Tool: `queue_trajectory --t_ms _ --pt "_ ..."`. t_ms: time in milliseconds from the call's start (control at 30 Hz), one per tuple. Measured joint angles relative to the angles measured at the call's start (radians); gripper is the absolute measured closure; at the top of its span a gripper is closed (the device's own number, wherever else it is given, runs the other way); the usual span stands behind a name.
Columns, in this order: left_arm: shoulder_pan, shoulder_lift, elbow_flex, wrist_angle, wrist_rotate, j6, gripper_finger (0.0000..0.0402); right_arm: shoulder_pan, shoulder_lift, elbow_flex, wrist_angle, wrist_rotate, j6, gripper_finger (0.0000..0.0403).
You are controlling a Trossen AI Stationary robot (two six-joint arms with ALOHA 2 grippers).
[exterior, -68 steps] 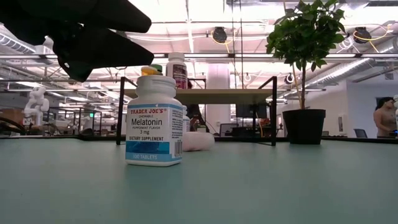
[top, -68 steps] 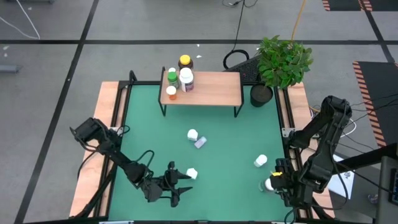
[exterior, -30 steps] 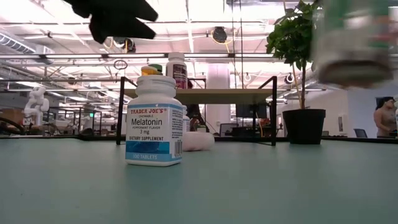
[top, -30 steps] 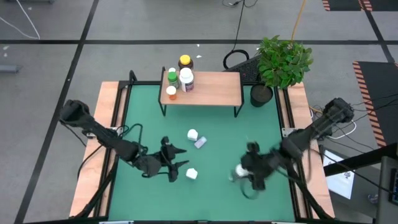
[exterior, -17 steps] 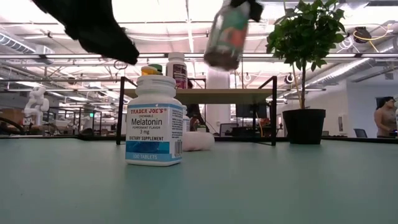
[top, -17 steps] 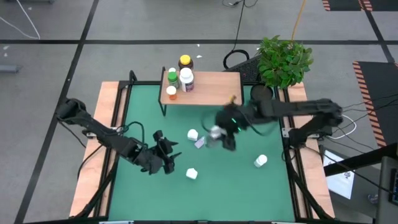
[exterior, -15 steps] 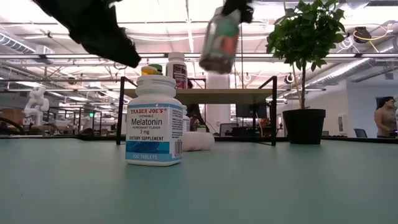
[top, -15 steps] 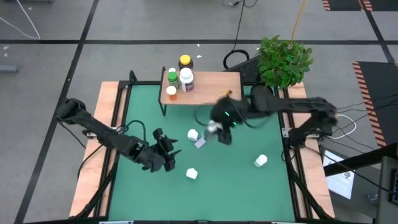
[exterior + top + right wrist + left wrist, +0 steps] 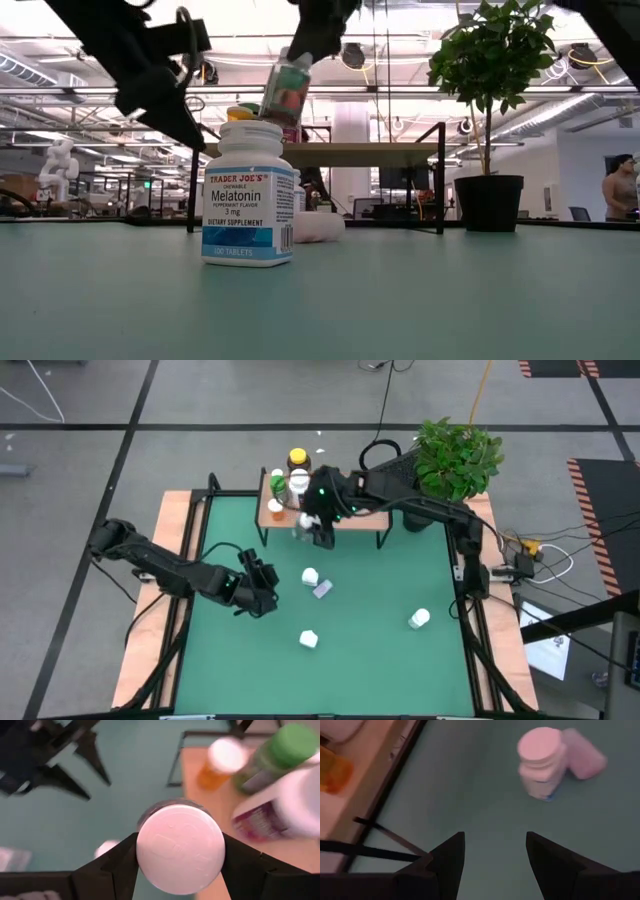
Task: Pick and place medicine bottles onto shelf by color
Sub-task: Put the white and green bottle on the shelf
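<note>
Right pincer (image 9: 312,525) is gripping a white-capped bottle (image 9: 180,848) in the air beside the shelf (image 9: 340,502), while left pincer (image 9: 262,588) is hovering released above the green table (image 9: 380,650).

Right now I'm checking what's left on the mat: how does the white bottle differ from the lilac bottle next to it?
The white bottle stands upright on the green mat; the lilac bottle lies on its side. The white bottle shows a wide white cap and a label with blue at its base; the lilac bottle is plain pale lilac, no label showing. Both sit on the mat, side by side, not yet on the shelf, and neither is held.
</note>
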Motion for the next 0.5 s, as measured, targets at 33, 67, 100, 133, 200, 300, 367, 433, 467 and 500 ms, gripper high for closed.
queue_trajectory --t_ms 33,67,100,133,200,300,367,433,467,500 --pt "0.018 0.0 0.0 0.005 0.0 0.023 0.019 -0.012 0.013 0.012 0.009 0.0 -0.011 0.0183" --pt "0.037 0.0 0.0 0.006 0.0 0.043 0.019 -0.025 0.023 0.022 0.017 0.0 -0.022 0.0183" --pt "0.054 0.0 0.0 0.005 0.001 0.058 0.019 -0.037 0.029 0.026 0.024 -0.005 -0.029 0.0182" --pt "0.071 0.0 0.0 0.005 0.004 0.07 0.019 -0.049 0.036 0.026 0.027 -0.018 -0.032 0.0183" --pt "0.102 0.0 0.0 0.005 0.02 0.097 0.019 -0.071 0.042 0.027 0.023 -0.043 -0.034 0.0182" --pt "0.134 0.0 0.0 0.006 0.034 0.136 0.019 -0.095 0.043 0.024 0.025 -0.051 -0.042 0.0183" --pt "0.156 0.0 0.0 0.011 0.037 0.167 0.019 -0.104 0.042 0.024 0.043 -0.052 -0.055 0.0181" --pt "0.177 0.0 0.0 0.03 0.037 0.191 0.019 -0.113 0.042 0.024 0.045 -0.056 -0.057 0.0174" --pt "0.186 0.0 0.0 0.038 0.037 0.2 0.019 -0.117 0.042 0.024 0.046 -0.069 -0.058 0.0172" --pt "0.193 0.0 0.0 0.043 0.037 0.207 0.019 -0.121 0.042 0.024 0.047 -0.088 -0.06 0.0171"
